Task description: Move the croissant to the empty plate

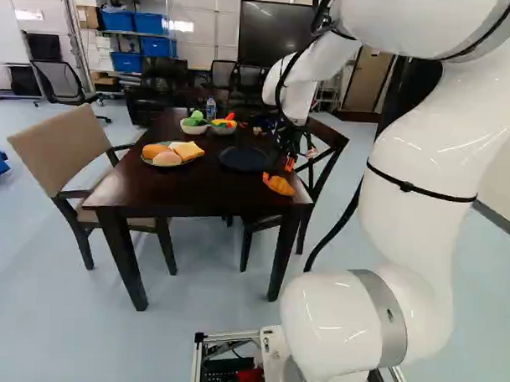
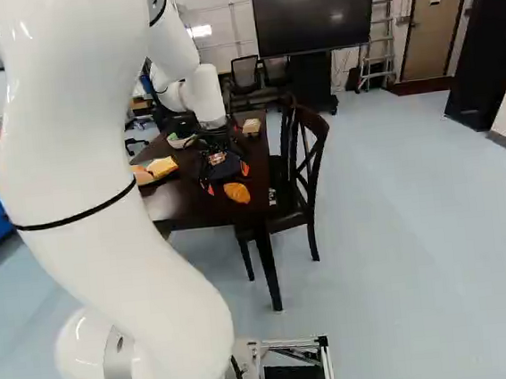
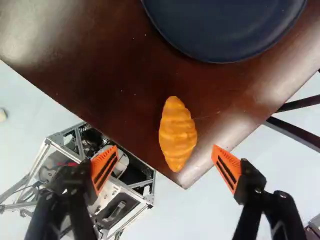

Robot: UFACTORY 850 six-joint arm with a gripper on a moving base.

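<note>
My gripper hangs over the near right corner of the table in the left base view; in the right base view the gripper is just above the croissant. The wrist view shows my gripper open, its orange-padded fingers wide apart. The orange croissant lies on the bare tabletop near the table's corner, ahead of the fingers and roughly midway between them, untouched. Beyond it is the empty dark blue plate, also seen as a dark plate in the left base view.
The dark table also carries a plate of toy bread, a bowl of green items and another bowl of colourful pieces. A beige chair stands left of the table, a dark wooden chair right of it.
</note>
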